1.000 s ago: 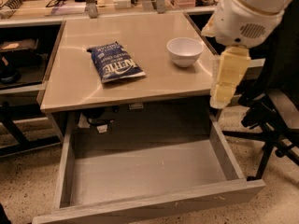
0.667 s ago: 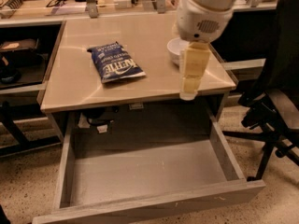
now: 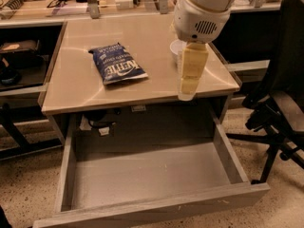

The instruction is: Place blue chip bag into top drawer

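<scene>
The blue chip bag (image 3: 116, 64) lies flat on the counter (image 3: 76, 87), apart from the hand (image 3: 187, 90), which hangs pointing down near the front edge; I cannot tell its grip state.

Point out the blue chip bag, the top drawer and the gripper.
blue chip bag (image 3: 116, 64): camera view, bag's middle.
top drawer (image 3: 152, 175): camera view, bare floor.
gripper (image 3: 186, 94): camera view, tip, over table (image 3: 85, 91) front edge.

There is one blue chip bag (image 3: 118, 64), one white bowl (image 3: 175, 47), one table (image 3: 142, 32), one top drawer (image 3: 152, 177), one black chair (image 3: 280, 108) and one gripper (image 3: 186, 95), at centre right of the frame.
</scene>
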